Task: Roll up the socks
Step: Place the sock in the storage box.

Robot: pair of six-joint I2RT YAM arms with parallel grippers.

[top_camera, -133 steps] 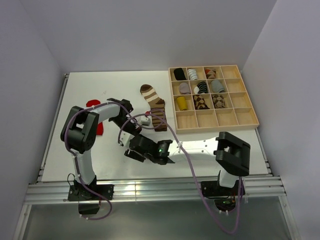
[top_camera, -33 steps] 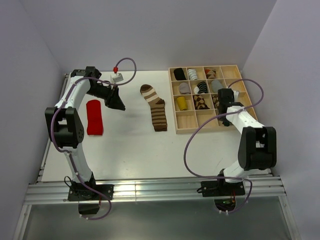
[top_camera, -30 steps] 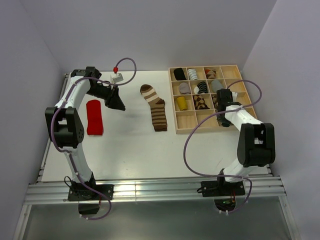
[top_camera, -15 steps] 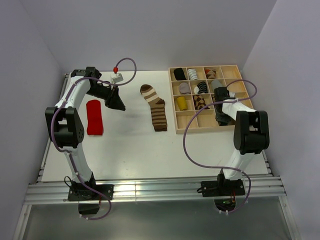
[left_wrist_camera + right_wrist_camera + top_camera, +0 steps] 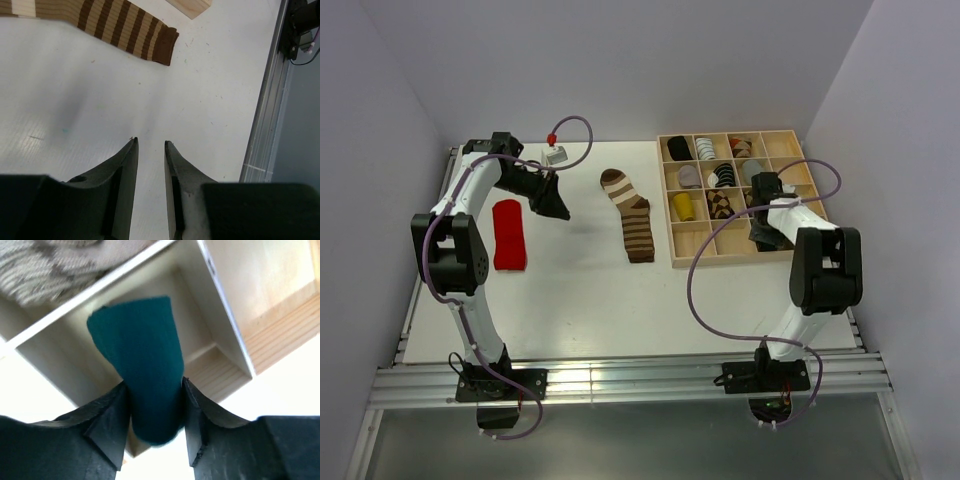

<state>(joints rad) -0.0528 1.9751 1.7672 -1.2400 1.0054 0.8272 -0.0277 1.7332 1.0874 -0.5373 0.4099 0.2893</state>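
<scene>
A rolled dark teal sock (image 5: pixel 142 355) sits between the fingers of my right gripper (image 5: pixel 154 382), which touch it on both sides, inside a front-row compartment of the wooden tray (image 5: pixel 220 290). In the top view the right gripper (image 5: pixel 765 237) covers that sock. The brown-and-cream striped sock (image 5: pixel 630 215) lies flat mid-table, its cuff end (image 5: pixel 120 30) showing in the left wrist view. The red sock (image 5: pixel 508 234) lies at the left. My left gripper (image 5: pixel 555 207) hovers between those two, jaws (image 5: pixel 150 142) slightly apart with nothing in them.
The wooden tray (image 5: pixel 720 260) at the right holds several rolled sock bundles in its back rows; its front row is mostly bare. The metal rail (image 5: pixel 265 125) runs along the table's near edge. Purple cables loop off both arms.
My right gripper has come down from over the middle of the table into a front-row compartment with the teal sock. The left arm has barely moved over the last second.
</scene>
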